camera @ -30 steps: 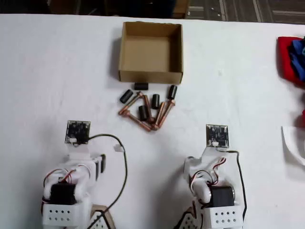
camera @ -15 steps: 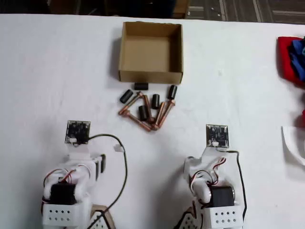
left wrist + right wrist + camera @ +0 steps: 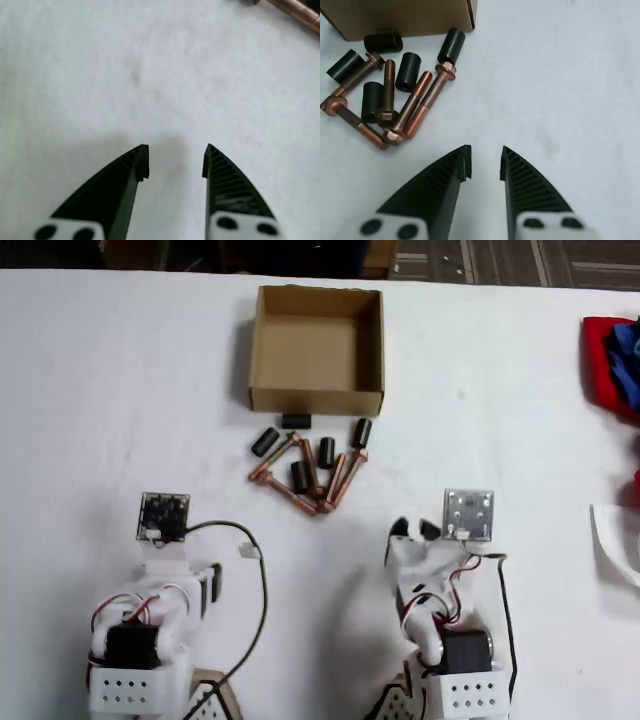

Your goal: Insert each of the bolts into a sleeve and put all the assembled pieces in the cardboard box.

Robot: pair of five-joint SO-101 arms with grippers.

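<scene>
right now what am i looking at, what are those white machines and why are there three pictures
Those are two robot arms at a white table: a left arm and a right arm. One picture looks down from above; the other two come from a camera on each arm's wrist, so the black prongs are that arm's hand. The left hand and the right hand are both open and hold nothing. On the table, copper bolts and black sleeves lie in a loose heap just before an open cardboard box.

Red cloth (image 3: 600, 375) and pale plastic piece (image 3: 606, 540) on white table (image 3: 100, 390)
</scene>
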